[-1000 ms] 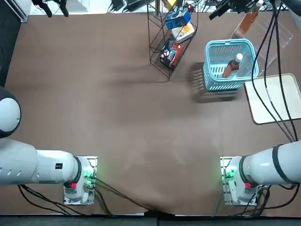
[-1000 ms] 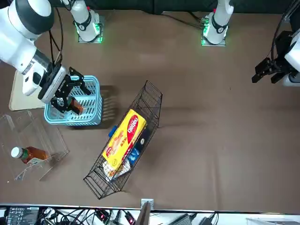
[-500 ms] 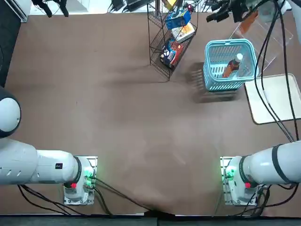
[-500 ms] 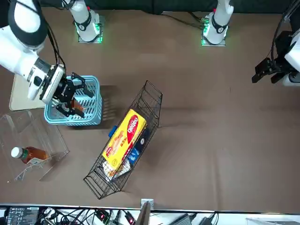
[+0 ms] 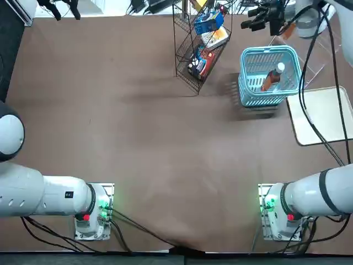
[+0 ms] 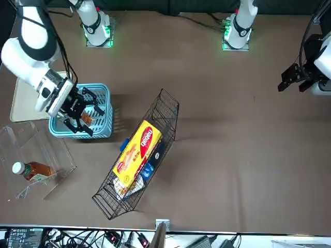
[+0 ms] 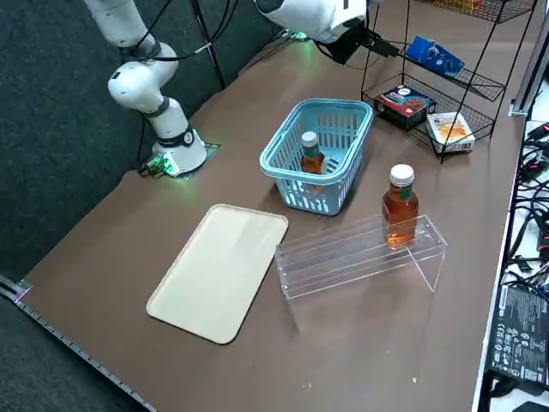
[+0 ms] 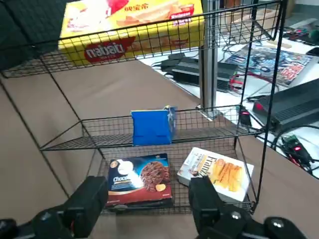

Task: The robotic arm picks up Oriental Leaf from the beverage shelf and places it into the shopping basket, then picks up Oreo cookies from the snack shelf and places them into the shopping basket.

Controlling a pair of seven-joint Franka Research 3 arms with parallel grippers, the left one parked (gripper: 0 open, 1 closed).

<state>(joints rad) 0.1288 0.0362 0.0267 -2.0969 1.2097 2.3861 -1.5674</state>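
Observation:
My right gripper (image 5: pixel 249 19) hangs open and empty between the shopping basket (image 5: pixel 243 66) and the snack shelf (image 5: pixel 187 74), facing the rack. In the wrist view its fingers (image 8: pixel 88 203) point at the black wire rack (image 8: pixel 65 144), where the blue Oreo cookies (image 8: pixel 152 127) stand on the middle tier. The Oreo cookies (image 7: pixel 435 56) also show in the side view. One Oriental Leaf bottle (image 7: pixel 311 155) leans inside the turquoise basket (image 7: pixel 283 176). A second bottle (image 7: pixel 400 206) stands on the clear beverage shelf (image 7: pixel 360 253).
A yellow box (image 8: pixel 129 25) lies on the rack's top tier. A dark red packet (image 8: pixel 139 179) and an orange-and-white box (image 8: pixel 217 174) lie on the bottom tier. A beige tray (image 7: pixel 219 270) lies beside the basket. Cables and equipment lie past the table's far edge.
My right gripper has come down a little and turned, staying open. The bottle in the basket has not moved.

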